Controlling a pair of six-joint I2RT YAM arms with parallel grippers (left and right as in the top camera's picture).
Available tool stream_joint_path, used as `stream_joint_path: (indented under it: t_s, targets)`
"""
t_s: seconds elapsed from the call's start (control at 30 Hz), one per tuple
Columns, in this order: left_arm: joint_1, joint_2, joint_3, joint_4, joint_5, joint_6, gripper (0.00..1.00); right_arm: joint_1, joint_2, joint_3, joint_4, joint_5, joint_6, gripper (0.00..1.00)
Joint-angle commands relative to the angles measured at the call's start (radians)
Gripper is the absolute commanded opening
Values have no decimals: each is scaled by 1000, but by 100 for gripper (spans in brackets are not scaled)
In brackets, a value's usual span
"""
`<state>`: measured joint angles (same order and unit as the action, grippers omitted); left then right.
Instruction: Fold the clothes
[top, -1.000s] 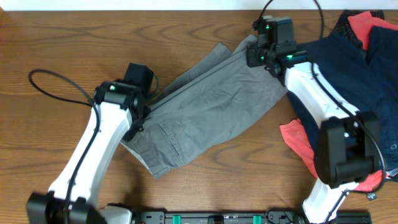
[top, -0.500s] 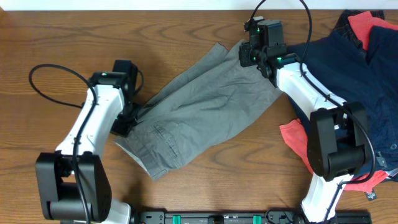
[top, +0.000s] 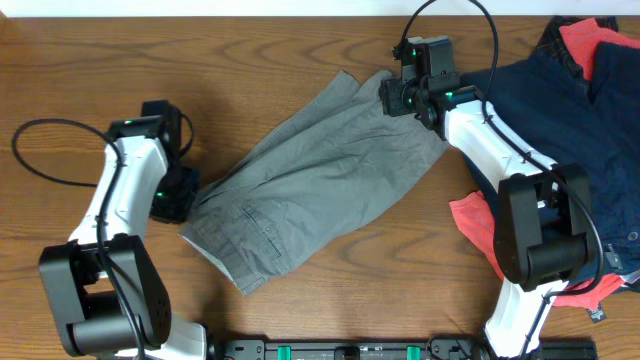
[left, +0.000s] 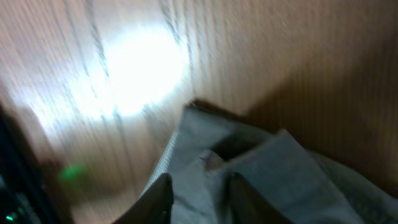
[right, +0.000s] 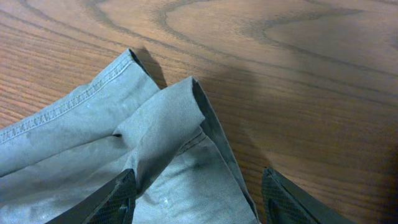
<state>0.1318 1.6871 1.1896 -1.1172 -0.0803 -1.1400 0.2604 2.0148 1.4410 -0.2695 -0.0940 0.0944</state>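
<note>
The grey trousers (top: 310, 175) lie folded and slanted across the middle of the table, one end at the far right, the waistband end at the near left. My left gripper (top: 188, 198) sits at the near-left corner. In the left wrist view its fingers (left: 158, 199) stand a little apart, with grey cloth (left: 267, 168) lying loose between them. My right gripper (top: 388, 97) is at the far end of the trousers. The right wrist view shows its fingers (right: 121, 199) wide apart above a folded cloth edge (right: 168, 118), gripping nothing.
A heap of navy garments (top: 560, 110) with red ones (top: 575, 40) fills the right side, and a red piece (top: 475, 225) lies near the right arm's base. A black cable (top: 40, 150) loops at the left. A black rail (top: 350, 350) runs along the front edge.
Both grippers have opened and let go of the trousers. The left arm swung left, leaving the waistband end almost in place. The right gripper shifted slightly left at the far end.
</note>
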Motion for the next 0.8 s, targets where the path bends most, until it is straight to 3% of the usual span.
stream_joint_path:
  t_s: [0.0, 0.03, 0.07, 0.17, 0.4, 0.6, 0.77]
  targets:
    - [34, 4, -8, -56, -5, 112, 40, 12, -15, 15, -10, 2, -3, 64]
    - [36, 5, -8, -84, -5, 119, 71, 12, -19, 15, -12, 2, -4, 66]
    - [36, 5, -8, -114, -5, 119, 95, 12, -24, 15, -11, 2, -4, 71]
    - [34, 5, -8, -185, 12, 128, 98, 12, -42, 15, -11, -5, -6, 77]
    - [29, 5, -11, -172, 144, 288, 98, 12, -51, 15, -82, -29, -6, 82]
    - [26, 5, -27, -167, 172, 322, 98, 6, -47, 14, -211, 95, 6, 86]
    - [12, 5, -144, -55, 217, 325, 98, 6, -9, 0, -280, 173, 5, 88]
